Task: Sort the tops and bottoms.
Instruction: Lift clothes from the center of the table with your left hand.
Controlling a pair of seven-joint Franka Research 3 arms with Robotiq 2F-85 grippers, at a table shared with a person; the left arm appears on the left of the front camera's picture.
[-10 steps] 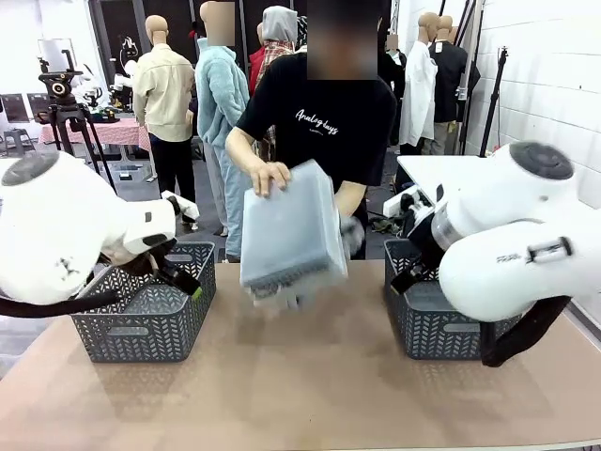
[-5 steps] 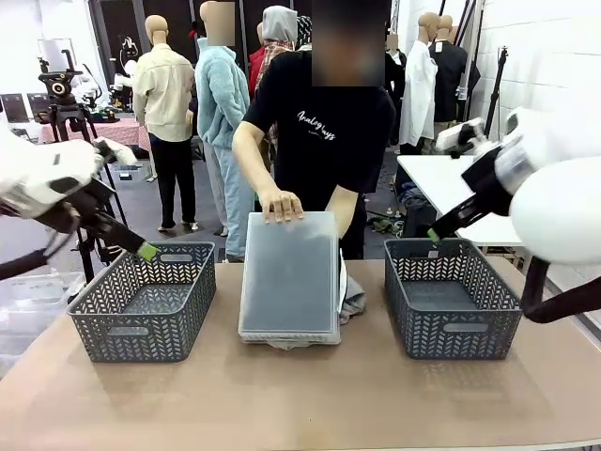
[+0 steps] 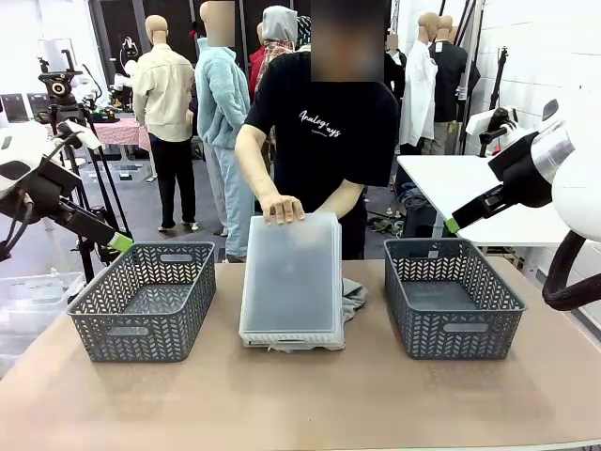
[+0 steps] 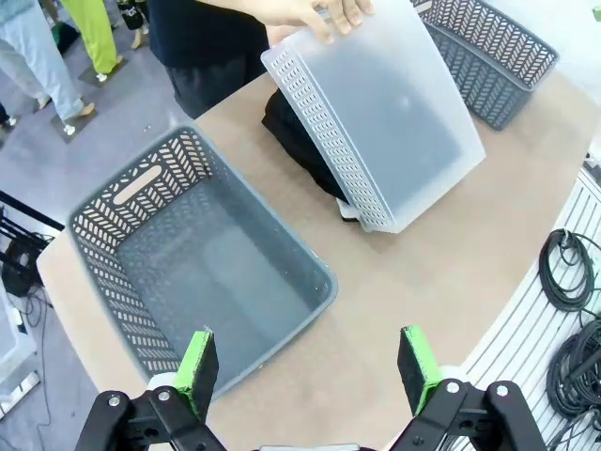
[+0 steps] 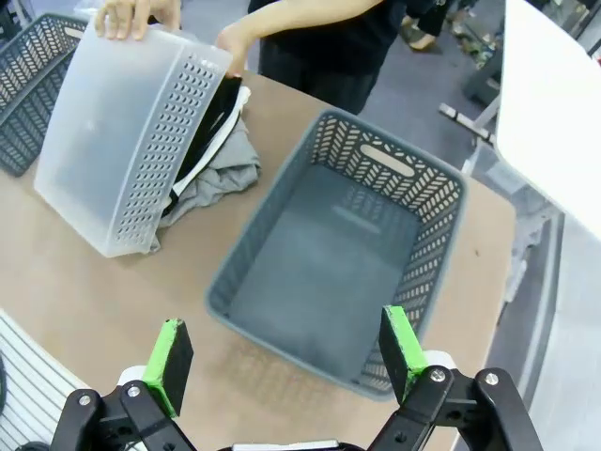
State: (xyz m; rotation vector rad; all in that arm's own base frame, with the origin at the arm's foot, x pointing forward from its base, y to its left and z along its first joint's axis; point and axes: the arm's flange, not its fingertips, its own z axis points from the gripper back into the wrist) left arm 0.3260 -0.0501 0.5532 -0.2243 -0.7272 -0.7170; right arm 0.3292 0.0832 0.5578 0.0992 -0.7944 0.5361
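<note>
Front view: sorting not yet begun. At the middle of the table [image 3: 282, 404], an upturned translucent bin [image 3: 291, 277], lying mouth-down over a heap of clothes [image 3: 352, 301], with just a grey fold peeping out at its right side. Held at its far end by the person's hand [image 3: 280, 207]. From the right wrist view, tilted up on its near short edge, with grey cloth and a black piece with white trim showing beneath.

Left basket [image 3: 146, 301] and right basket [image 3: 453, 296]: one to each side of the bin, both bare to the bottom when looked into from the wrist views. No top and no bottom placed so far.

Left tool [image 4: 306, 349]: spread wide, gripping nothing, raised high over the near corner of the left basket and well apart from the heap. Right tool [image 5: 282, 346]: likewise spread wide and carrying nothing, hanging high above the right basket.

Left to do, by judgement: everything. First, probably, the bin to be lifted clear, since covered garments offer no clean grasp. Then each garment to be picked out, told as top or bottom, and dropped in its own basket. Cannot tell which basket takes which kind, nor how many pieces lie under the bin.
</note>
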